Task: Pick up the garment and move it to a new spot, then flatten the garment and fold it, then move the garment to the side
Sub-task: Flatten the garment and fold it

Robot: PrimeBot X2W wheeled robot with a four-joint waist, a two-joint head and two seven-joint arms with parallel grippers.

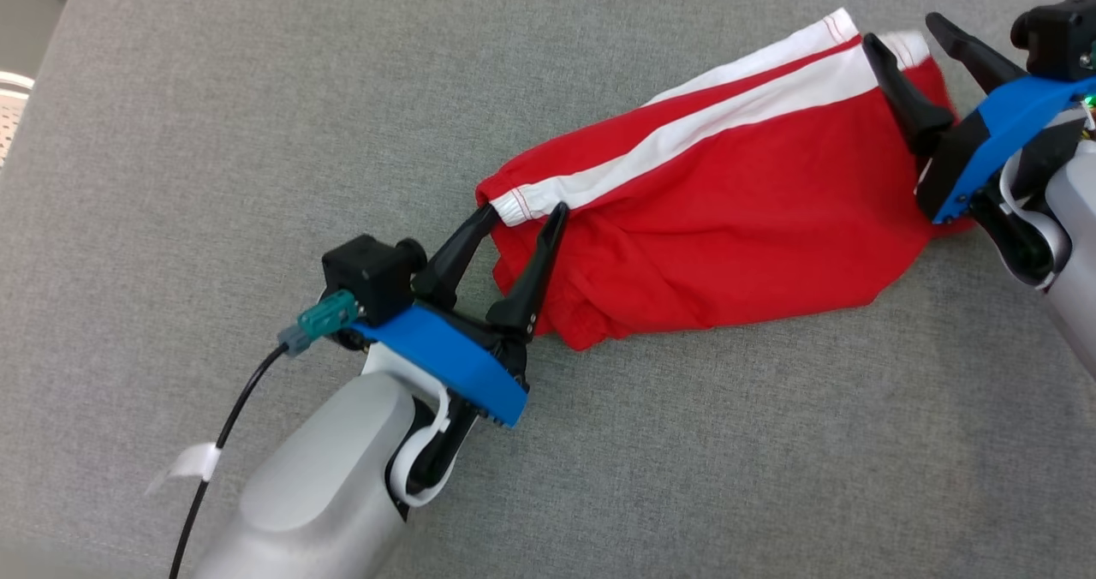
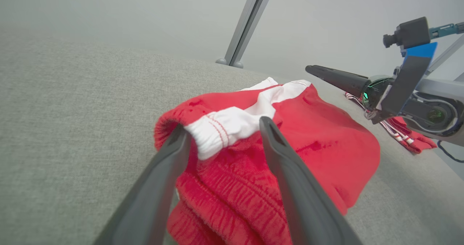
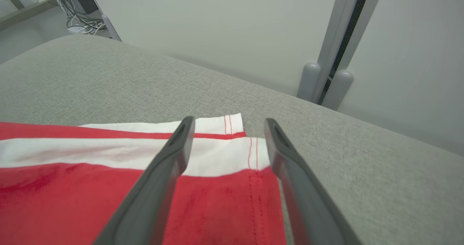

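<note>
The garment (image 1: 702, 219), red shorts with white side stripes, lies folded and stretched out on the grey cushion. My left gripper (image 1: 524, 213) stands open at its waistband end, one finger on each side of the white-striped elastic (image 2: 221, 129), without pinching it. My right gripper (image 1: 906, 35) is open over the hem end at the far right. In the right wrist view the hem corner (image 3: 253, 154) lies flat between and under the spread fingers (image 3: 174, 154). The left wrist view also shows the right gripper (image 2: 337, 79) beyond the garment (image 2: 326, 136).
The grey fabric surface (image 1: 257, 134) stretches wide to the left and front of the garment. A metal post (image 3: 326, 74) stands behind the cushion's far edge. Cables (image 3: 72, 16) lie on the floor at the back left. A black cable (image 1: 223, 442) trails from my left wrist.
</note>
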